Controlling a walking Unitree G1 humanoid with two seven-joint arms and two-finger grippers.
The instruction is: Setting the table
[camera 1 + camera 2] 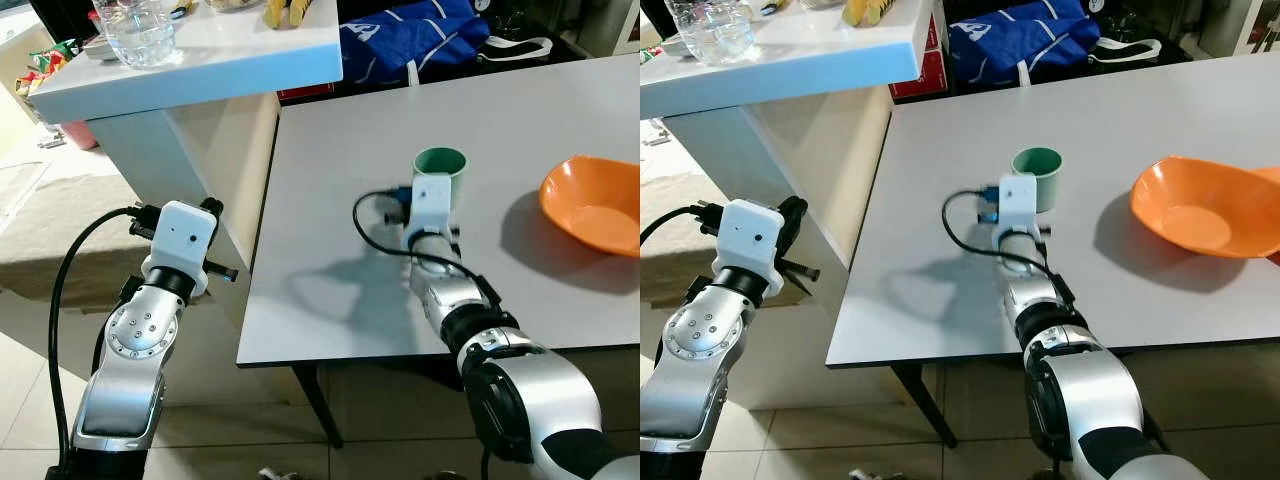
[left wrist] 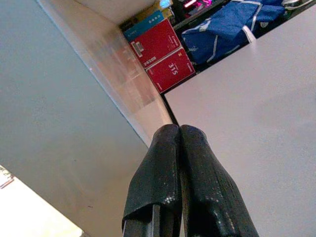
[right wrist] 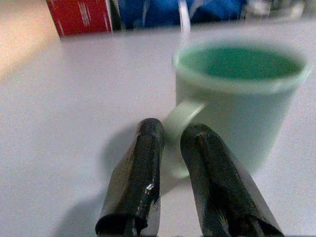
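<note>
Looking down through the head camera, I see my right gripper (image 1: 432, 190) reaching across the white rectangular table (image 1: 330, 230) to an upright pale green ceramic mug (image 1: 441, 166), with a shallow orange plastic bowl (image 1: 592, 203) well to its right. My left gripper (image 2: 180, 143), beside the table's edge, has its fingers pressed together, empty. On the right wrist camera, the black fingers (image 3: 143, 163) straddle the mug's handle (image 3: 180, 118), still open.
</note>
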